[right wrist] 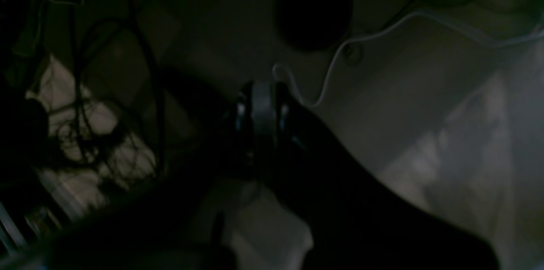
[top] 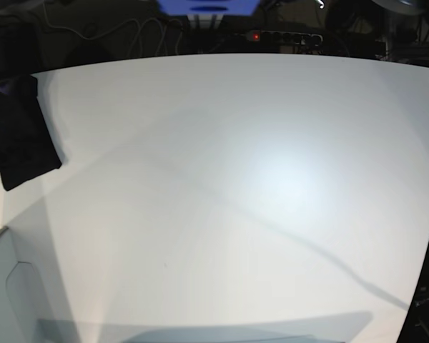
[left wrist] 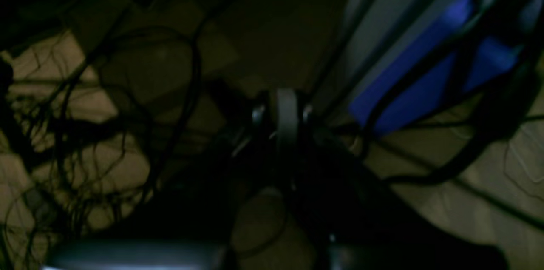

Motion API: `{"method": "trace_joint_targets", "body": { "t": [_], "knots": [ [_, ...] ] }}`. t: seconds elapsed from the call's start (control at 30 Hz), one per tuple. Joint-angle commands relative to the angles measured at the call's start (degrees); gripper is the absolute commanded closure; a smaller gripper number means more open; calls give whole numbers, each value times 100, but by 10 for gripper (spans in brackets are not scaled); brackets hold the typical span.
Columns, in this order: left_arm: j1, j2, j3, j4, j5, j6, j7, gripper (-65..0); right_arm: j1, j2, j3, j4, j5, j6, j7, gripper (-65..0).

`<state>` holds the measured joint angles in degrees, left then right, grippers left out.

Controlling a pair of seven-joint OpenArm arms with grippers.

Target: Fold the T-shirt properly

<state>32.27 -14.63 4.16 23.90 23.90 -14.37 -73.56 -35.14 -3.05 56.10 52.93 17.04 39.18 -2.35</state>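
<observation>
We see a broad white table (top: 272, 200) fill the base view, with a folded black T-shirt (top: 21, 136) lying as a compact bundle at its far left edge. Neither arm reaches over the tabletop. In the dim wrist views, the left gripper (left wrist: 285, 122) and the right gripper (right wrist: 262, 120) are both clenched with nothing between the fingers, hanging over a floor strewn with cables (left wrist: 85, 134).
</observation>
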Motion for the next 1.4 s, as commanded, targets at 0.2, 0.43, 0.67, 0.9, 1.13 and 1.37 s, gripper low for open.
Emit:
{"method": "trace_joint_targets", "body": {
  "t": [0.2, 0.43, 0.67, 0.9, 1.13, 1.37],
  "knots": [
    [-682, 114, -25, -1014, -38, 0, -165, -38, 643, 582, 39, -1693, -978, 82, 116, 0],
    [-1183, 342, -25, -1682, -38, 0, -156, -38, 1153, 670, 39, -2185, -1743, 82, 204, 0],
    [-1394, 395, -25, -1770, -38, 0, 978, -38, 1382, 643, -330, -2695, -2051, 82, 732, 0],
    [-1702, 509, -192, -1770, -47, 0, 2420, -38, 1637, 635, -744, -3196, -2499, 82, 1198, 0],
    [-1974, 712, -1397, -1788, -30, 0, 3694, -38, 1795, 758, -1517, -3433, -2508, -283, 1206, 0],
    [-2449, 949, -1924, -1805, -30, 0, 5796, -38, 1874, 758, -2528, -3600, -2508, -1346, 1162, 0]
  ]
}}
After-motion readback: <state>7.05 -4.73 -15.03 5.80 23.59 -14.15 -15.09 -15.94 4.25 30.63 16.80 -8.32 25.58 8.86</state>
